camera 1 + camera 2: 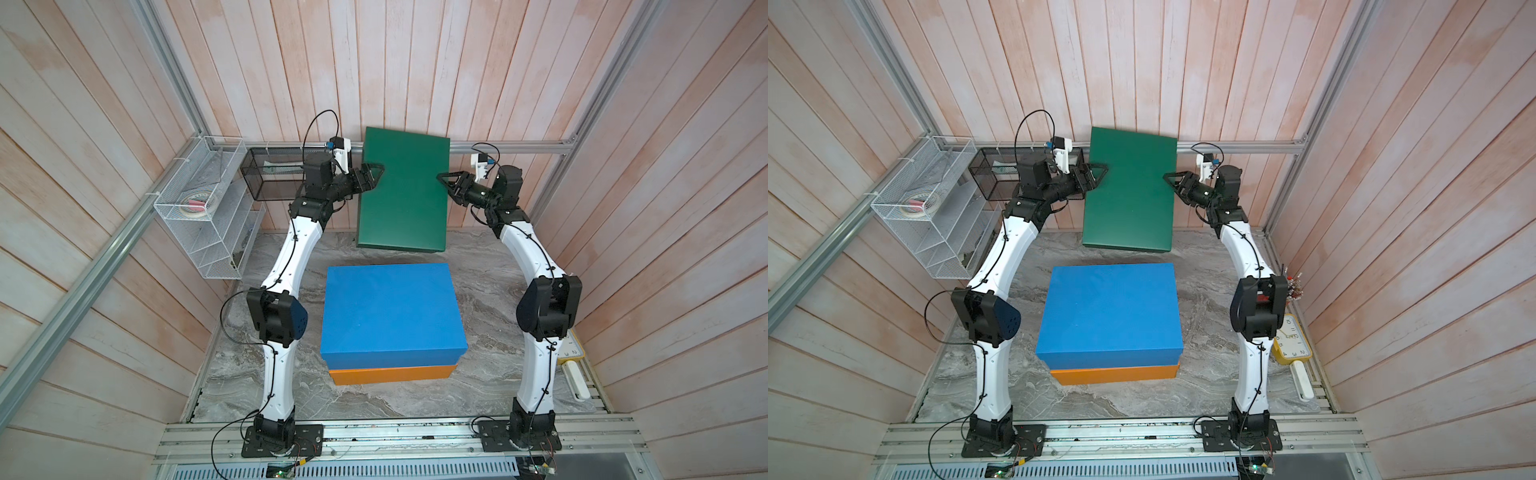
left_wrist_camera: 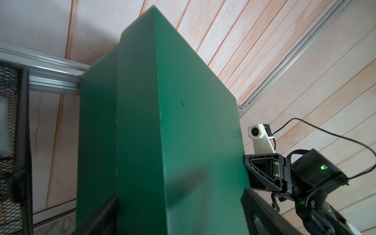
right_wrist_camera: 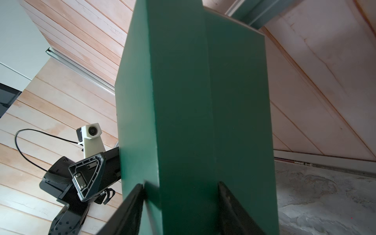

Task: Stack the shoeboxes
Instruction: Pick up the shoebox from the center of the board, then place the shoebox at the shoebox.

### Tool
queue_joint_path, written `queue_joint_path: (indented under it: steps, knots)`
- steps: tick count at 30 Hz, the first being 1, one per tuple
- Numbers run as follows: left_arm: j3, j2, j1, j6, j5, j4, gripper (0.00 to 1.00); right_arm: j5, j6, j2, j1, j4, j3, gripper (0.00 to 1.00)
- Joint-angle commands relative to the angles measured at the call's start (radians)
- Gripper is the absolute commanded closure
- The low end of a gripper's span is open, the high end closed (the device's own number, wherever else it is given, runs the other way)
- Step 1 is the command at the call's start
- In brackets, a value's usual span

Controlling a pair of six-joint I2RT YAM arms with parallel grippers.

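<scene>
Nearest you, the two arms stand bolted to the rail (image 1: 374, 432) at the table's (image 1: 490, 316) near edge, one left and one right. Between them, at mid-table, the blue box (image 1: 390, 307) sits on the orange box (image 1: 392, 374). Its lid is on and it lies roughly square over the orange one, of which only the near face shows beneath. On the table's right edge, beside the right arm's elbow, sits a yellow clock (image 1: 1292, 340).

Farther back, both arms curve inward and meet at the green box (image 1: 403, 191), the third of your shoeboxes. It hangs in the air beyond the blue box, apart from it. Its lid is turned toward the top camera and its outline is a little askew. In both top views its far end covers part of the metal bar on the back wall.

Your left gripper (image 1: 377, 171) is closing around the green box's left edge. One finger lies on the lid in the top views, and in the left wrist view its fingers (image 2: 246, 201) flank the box on either face. Your right gripper (image 1: 441, 176) is closing around the opposite edge the same way — the right wrist view shows both fingers (image 3: 130, 205) against the box.

Farthest left, a white rack (image 1: 199, 216) hangs on the left wall, and a black basket (image 1: 270, 174) hangs on the back wall, just behind the left gripper.
</scene>
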Motion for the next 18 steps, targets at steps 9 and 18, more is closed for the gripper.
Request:
queue_joint_path:
  steps: [9,18]
  knots:
    - [0.049,-0.031,-0.081,-0.149,0.157,-0.008,0.11,-0.095,0.024,-0.077,0.067,-0.172,0.153,0.44]
    - [0.052,-0.085,-0.103,-0.184,0.139,-0.020,0.12,-0.129,0.109,-0.104,0.074,-0.179,0.177,0.45]
